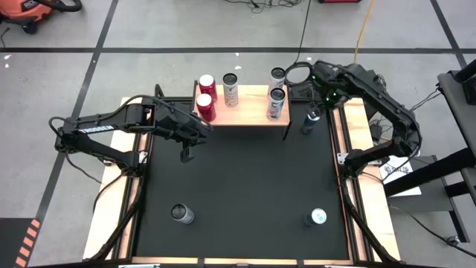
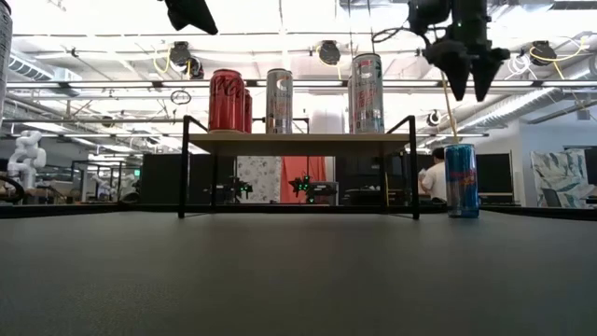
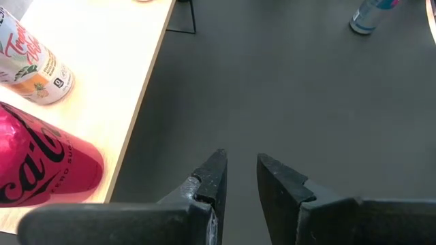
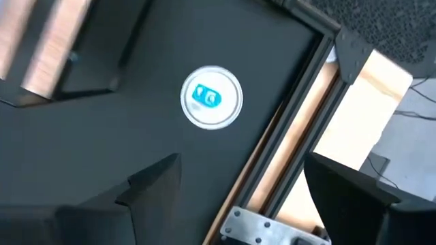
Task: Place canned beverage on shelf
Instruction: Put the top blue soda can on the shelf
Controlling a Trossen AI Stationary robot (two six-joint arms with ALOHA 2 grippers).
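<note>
A blue canned beverage (image 2: 461,180) stands upright on the black mat, just right of the shelf (image 2: 298,143); its silver top (image 4: 212,96) shows from above. My right gripper (image 2: 471,82) hangs open above the can, pointing steeply down and touching nothing. The shelf's wooden top (image 1: 249,108) carries two red cans (image 1: 206,97) and several pale ones (image 1: 276,103). My left gripper (image 3: 238,178) is shut with nothing in it; it hovers over the mat (image 1: 186,154) in front of the shelf's left end.
Two more cans stand on the mat near its front edge, one at the left (image 1: 182,214) and one at the right (image 1: 316,217). A black frame rail and a wooden border (image 4: 300,136) run close beside the blue can.
</note>
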